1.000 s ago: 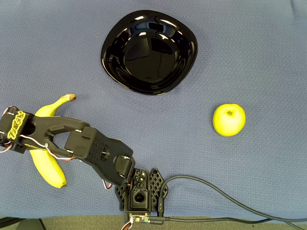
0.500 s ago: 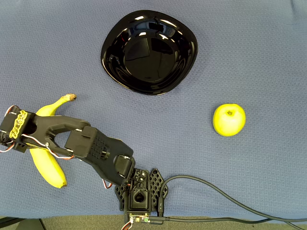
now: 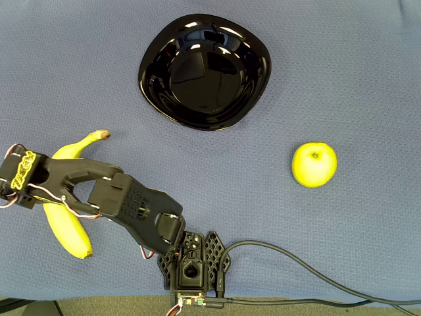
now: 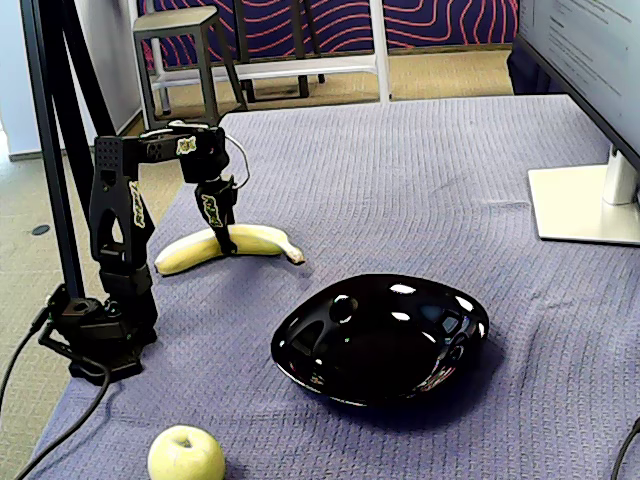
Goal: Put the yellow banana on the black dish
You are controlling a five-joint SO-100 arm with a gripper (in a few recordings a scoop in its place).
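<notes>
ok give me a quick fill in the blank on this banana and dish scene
1. The gripper reaches down onto the ____, which lies on the blue cloth.
2. The black dish holds ____.
3. In the overhead view, the apple sits to the ____ of the arm's base.

Missing words: banana; nothing; right

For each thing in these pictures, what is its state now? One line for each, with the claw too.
yellow banana: lying flat on the cloth, not lifted.
black dish: upright, empty.
apple: standing alone on the cloth, untouched.
claw: down at the banana's middle; closed or not, I cannot tell.
</notes>
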